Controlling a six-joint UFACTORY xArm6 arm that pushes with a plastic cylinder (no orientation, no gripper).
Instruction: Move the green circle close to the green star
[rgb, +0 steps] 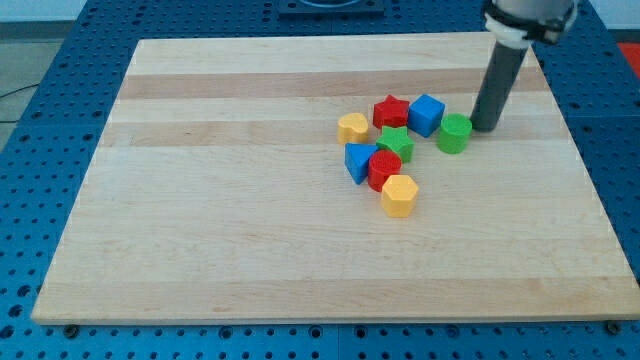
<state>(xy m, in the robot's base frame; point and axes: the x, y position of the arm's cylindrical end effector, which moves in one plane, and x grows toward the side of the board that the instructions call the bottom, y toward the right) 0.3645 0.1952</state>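
Green circle nearly home beside the green star.

There is no claw here to be released or clenched: my tip (485, 127) of the dark rod rests just at the view's right of the small green circle block (454, 133), seemingly touching. The green star block (396, 143) lies near, leftward, below the blue cube (427, 114) and red star (391, 110) on the pale wooden desk (220, 200). The push looks almost done; next calls for a short nudge leftward.

A wooden board (250, 200) lies on a blue pegboard table (40, 150). Right of centre sits a cluster: yellow block (352, 128) at left, red star (391, 110) and blue cube (426, 114) far, blue block (358, 161), red block (384, 169), yellow hexagon (399, 195) nearest.
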